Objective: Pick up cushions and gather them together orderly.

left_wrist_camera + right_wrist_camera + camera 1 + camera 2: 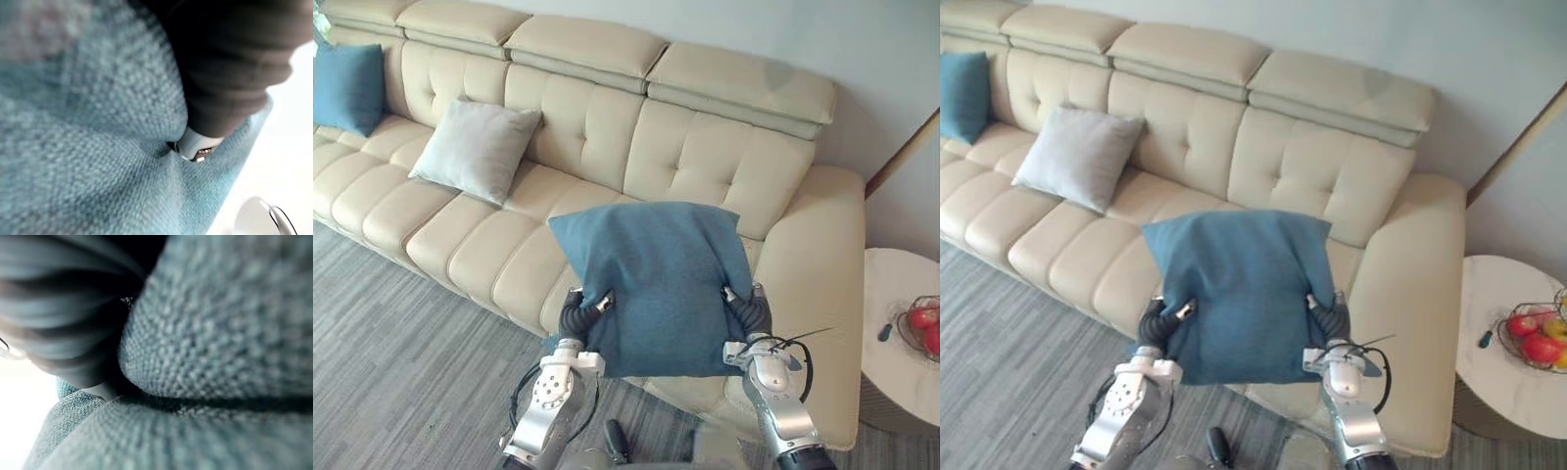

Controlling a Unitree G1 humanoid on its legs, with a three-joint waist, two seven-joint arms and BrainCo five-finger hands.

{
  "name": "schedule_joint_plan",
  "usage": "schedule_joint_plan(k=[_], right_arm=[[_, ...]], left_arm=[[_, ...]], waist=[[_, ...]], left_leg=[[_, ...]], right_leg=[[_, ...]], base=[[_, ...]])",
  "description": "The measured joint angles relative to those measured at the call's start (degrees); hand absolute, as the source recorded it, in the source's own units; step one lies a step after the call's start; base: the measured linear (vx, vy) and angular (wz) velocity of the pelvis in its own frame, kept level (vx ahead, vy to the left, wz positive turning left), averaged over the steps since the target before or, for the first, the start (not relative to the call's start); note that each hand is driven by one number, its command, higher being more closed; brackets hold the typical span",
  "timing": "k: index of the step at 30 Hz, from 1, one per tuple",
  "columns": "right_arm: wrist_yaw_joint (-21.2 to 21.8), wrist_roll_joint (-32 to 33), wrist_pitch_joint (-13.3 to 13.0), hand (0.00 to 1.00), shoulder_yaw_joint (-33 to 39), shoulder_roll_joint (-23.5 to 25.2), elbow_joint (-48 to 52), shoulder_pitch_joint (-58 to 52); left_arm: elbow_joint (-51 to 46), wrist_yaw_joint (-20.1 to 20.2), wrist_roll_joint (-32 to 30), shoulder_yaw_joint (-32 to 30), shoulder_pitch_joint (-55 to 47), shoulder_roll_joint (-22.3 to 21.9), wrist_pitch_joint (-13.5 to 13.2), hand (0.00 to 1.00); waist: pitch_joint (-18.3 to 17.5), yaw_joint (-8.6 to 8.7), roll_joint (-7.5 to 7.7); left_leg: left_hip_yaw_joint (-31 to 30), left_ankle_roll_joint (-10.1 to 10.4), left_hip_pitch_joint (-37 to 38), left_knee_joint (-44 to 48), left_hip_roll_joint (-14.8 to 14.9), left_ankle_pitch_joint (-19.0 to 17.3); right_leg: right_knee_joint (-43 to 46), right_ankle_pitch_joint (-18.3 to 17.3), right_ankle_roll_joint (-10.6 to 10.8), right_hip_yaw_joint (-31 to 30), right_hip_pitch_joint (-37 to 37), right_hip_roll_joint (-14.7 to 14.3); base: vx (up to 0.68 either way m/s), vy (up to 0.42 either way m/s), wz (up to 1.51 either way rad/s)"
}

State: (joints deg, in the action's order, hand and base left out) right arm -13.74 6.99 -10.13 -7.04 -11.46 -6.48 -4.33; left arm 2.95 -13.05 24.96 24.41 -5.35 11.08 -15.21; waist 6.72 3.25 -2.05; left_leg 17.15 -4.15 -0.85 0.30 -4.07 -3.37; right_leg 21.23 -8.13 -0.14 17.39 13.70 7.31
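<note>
Nearest the camera, both silver-grey arms rise from below side by side, forearms roughly parallel and the dark ribbed wrists bent inward toward each other. The left hand (pixel 598 304) grips the lower left edge of a blue cushion (pixel 656 284), and the right hand (pixel 734 296) grips its lower right edge at about the same height. On each side a silver digit presses into the front of the cloth and dimples it, while the other finger shows at the cushion's side edge. The left wrist view shows that silver tip sunk into a crease of the blue weave.

The blue cushion hangs upright between the two hands, its face toward the camera, held in the air above the front edge of the cream sofa (pixel 705 157) near the right armrest. Grey floor (pixel 391 323) runs along the sofa's front. Right of the armrest stands a round white side table (pixel 891 284) with a wire basket of red fruit (pixel 922 328). Farther left along the sofa, a grey cushion (pixel 475 147) leans against the backrest. At the far left end a second blue cushion (pixel 347 86) also leans there, well apart from the grey one.
</note>
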Motion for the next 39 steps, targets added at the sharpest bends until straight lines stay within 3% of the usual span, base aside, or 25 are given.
schedule_joint_plan(k=[1,2,3,4,5,6,7,9,10,11,12,13,15,16,19,25,32,39], right_arm=[[0.0,0.0,0.0,1.0,0.0,0.07,0.2,-0.46],[0.0,0.0,0.01,1.0,0.02,-0.15,0.62,-0.86],[0.0,-0.03,0.02,1.0,-0.01,-0.15,0.8,-0.81],[0.0,-0.03,0.05,1.0,-0.12,-0.15,1.06,-0.81],[0.0,-0.03,0.05,1.0,-0.23,-0.15,1.19,-0.81],[0.07,-0.09,0.05,1.0,-0.51,0.06,1.34,-0.69],[0.07,-0.15,0.02,1.0,-0.42,0.11,1.67,-0.62],[0.07,-0.17,0.02,1.0,-0.28,0.13,1.73,-0.07],[0.07,-0.21,0.02,1.0,-0.11,0.12,1.73,0.05],[0.07,-0.22,0.03,1.0,0.07,0.08,1.73,0.05],[0.07,-0.23,0.03,1.0,0.2,-0.07,1.72,0.14],[0.06,-0.24,0.34,1.0,0.35,0.99,0.94,0.18],[0.06,-0.27,0.37,1.0,0.9,1.52,0.97,0.44],[0.14,-0.27,0.42,1.0,1.0,1.6,0.97,0.56],[0.36,-0.34,0.43,1.0,1.0,2.68,0.97,0.63],[0.44,-1.19,0.41,1.0,1.24,2.5,0.86,-0.57],[-0.39,-5.62,0.43,1.0,2.01,2.21,-1.89,-4.73],[-2.14,-7.17,0.48,1.0,2.07,2.18,-4.52,0.19]], left_arm=[[0.03,0.15,0.0,0.01,-0.02,0.01,0.12,1.0],[0.21,0.56,0.06,-0.02,-0.02,-0.41,0.2,1.0],[0.25,0.91,0.07,-0.15,-0.29,-0.52,0.22,1.0],[0.25,0.94,0.08,-0.43,-0.84,-0.59,0.26,1.0],[0.24,0.96,0.09,-0.57,-1.38,-0.63,0.26,1.0],[0.33,1.07,0.09,-0.84,-2.92,-0.68,0.25,1.0],[0.94,1.6,0.09,-0.83,-3.58,-0.97,0.28,1.0],[1.35,1.95,0.09,-0.86,-3.62,-1.36,0.37,1.0],[1.37,2.06,0.08,-0.85,-3.63,-1.42,0.43,1.0],[1.38,2.1,0.06,-0.84,-3.65,-1.46,0.51,1.0],[1.38,2.11,0.05,-0.84,-3.66,-1.69,0.56,1.0],[2.35,2.1,0.0,-0.88,-3.03,-1.3,0.73,1.0],[2.54,2.1,0.0,-0.84,-2.25,-0.73,0.87,1.0],[2.57,2.1,0.0,-0.84,-2.13,-0.63,1.02,1.0],[2.19,2.11,-0.03,-0.8,-2.96,-0.34,0.77,1.0],[0.97,2.11,-0.31,-0.09,-3.85,0.38,0.69,1.0],[0.97,2.04,-5.11,1.31,-4.32,0.38,1.87,1.0],[1.03,-0.05,-10.45,-0.78,2.45,0.44,1.97,1.0]], waist=[[-0.02,-0.05,0.22],[0.35,-0.66,0.02],[0.46,-2.22,-0.34],[0.53,-3.36,-0.4],[0.58,-3.85,-0.38],[0.66,-4.96,-0.2],[0.86,-5.27,0.22],[0.93,-5.42,0.45],[1.12,-5.34,0.71],[0.96,-5.17,-0.17],[0.93,-5.11,-1.11],[1.18,-4.72,-0.23],[1.2,-3.59,0.89],[1.31,-3.63,1.14],[1.31,-3.94,1.11],[1.15,-3.31,1.04],[0.12,-1.84,0.53],[0.34,-1.64,0.87]], left_leg=[[-0.54,0.12,-1.02,3.24,-0.05,-1.89],[-0.11,1.32,-4.1,12.16,1.15,-5.83],[0.73,3.74,-8.28,22.62,3.7,-7.76],[1.26,4.22,-11.26,31.12,6.02,-8.02],[1.26,4.82,-12.6,35.06,7.29,-8.63],[0.94,6.33,-13.73,40.46,10.47,-10.07],[-0.68,6.63,-14.2,40.71,12.21,-11.45],[-4.51,7.23,-15.21,37.02,12.61,-12.08],[-9.89,7.43,-14.71,28.89,11.42,-11.31],[-16.76,8.56,-12.79,18.77,10.59,-6.61],[-20.3,10.43,-11.72,14.72,10.74,-1.68],[-21.31,10.99,-10.6,14.39,9.01,-0.49],[-20.52,10.32,-9.94,13.71,6.64,-0.81],[-19.43,10.17,-9.16,13.58,5.82,-0.89],[-17.56,10.15,-5.47,11.73,4.72,-0.89],[-14.28,9.07,-2.3,6.27,5.86,-0.51],[-12.18,10.12,-0.6,0.57,8.37,2.19],[-10.84,10.19,-6.33,-1.66,8.77,4.48]], right_leg=[[-1.68,1.42,0.07,0.14,-1.02,-0.25],[-5.01,1.46,-0.86,0.74,-3.35,-0.69],[-7.99,1.91,-1.04,0.58,-5.44,-1.85],[-10.43,2.67,-1.24,0.23,-7.56,-2.87],[-11.58,2.95,-1.47,0.03,-8.93,-3.31],[-13.14,2.91,-1.78,-0.95,-11.54,-4.31],[-13.71,2.79,-1.8,-2.47,-13.12,-4.39],[-14.42,3.07,-1.14,-4.33,-13.64,-3.7],[-14.69,3.12,-0.53,-6.02,-13.59,-2.87],[-14.68,2.71,1.52,-7.76,-13.58,-2.52],[-14.74,2.5,2.35,-8.8,-13.67,-3.04],[-15.54,2.81,3.61,-10.85,-14.15,-1.83],[-17.19,3.39,4.49,-12.09,-15.02,0.67],[-18.08,4.12,5.39,-12.35,-15.54,1.75],[-18.45,5.0,5.28,-15.23,-16.84,3.2],[-19.79,5.03,5.25,-19.99,-14.64,1.93],[-20.81,6.33,5.06,-22.43,-12.15,-0.55],[-23.95,10.07,5.41,-23.83,-6.53,-0.97]], base=[[0.32,-0.066,0.66],[0.23,-0.081,0.29],[0.22,-0.087,0.04],[0.16,-0.064,-0.22],[0.16,-0.045,-0.5],[0.25,-0.028,-0.63],[0.25,-0.007,-0.65],[0.21,0.094,-0.55],[0.25,0.279,-0.75],[0.26,0.333,-0.71],[0.23,0.308,-0.57],[0.21,0.286,-0.32],[0.15,0.234,-0.1],[0.1,0.186,-0.21],[0.11,0.149,-0.41],[-0.01,-0.023,-0.54],[-0.04,-0.068,-0.24],[-0.03,-0.021,-0.11]])
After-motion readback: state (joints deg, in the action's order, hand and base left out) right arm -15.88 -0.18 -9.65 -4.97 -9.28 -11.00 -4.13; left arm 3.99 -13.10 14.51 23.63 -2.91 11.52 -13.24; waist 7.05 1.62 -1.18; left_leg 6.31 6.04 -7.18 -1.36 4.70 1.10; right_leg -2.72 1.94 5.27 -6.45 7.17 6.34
